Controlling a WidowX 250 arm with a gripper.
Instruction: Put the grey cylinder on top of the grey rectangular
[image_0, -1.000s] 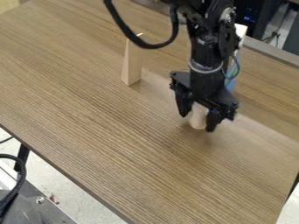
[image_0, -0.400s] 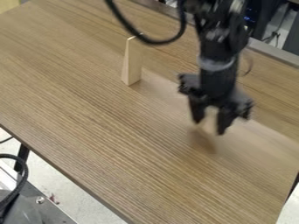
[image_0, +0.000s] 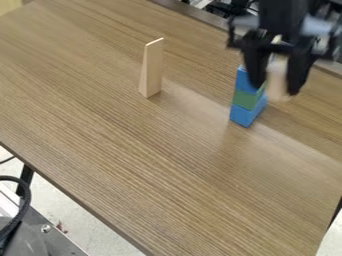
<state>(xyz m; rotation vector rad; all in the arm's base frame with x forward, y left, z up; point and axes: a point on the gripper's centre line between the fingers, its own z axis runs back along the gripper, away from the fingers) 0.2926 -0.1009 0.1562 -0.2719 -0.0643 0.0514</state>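
In the upper right of the frame, the black two-finger gripper (image_0: 274, 89) is clamped on a pale beige, smooth-looking cylinder (image_0: 276, 79), its outline blurred, held above the brown wood-grain table (image_0: 153, 165). A tall, narrow, pale tan rectangular block (image_0: 152, 70) stands upright left of the upper centre. Between them rises a blue-green-blue block stack (image_0: 246, 100).

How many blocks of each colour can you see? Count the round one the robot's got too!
Blue: 2
Green: 1
Pale: 2 (tall block, cylinder)
Total: 5 in sight; the gripper may hide more.
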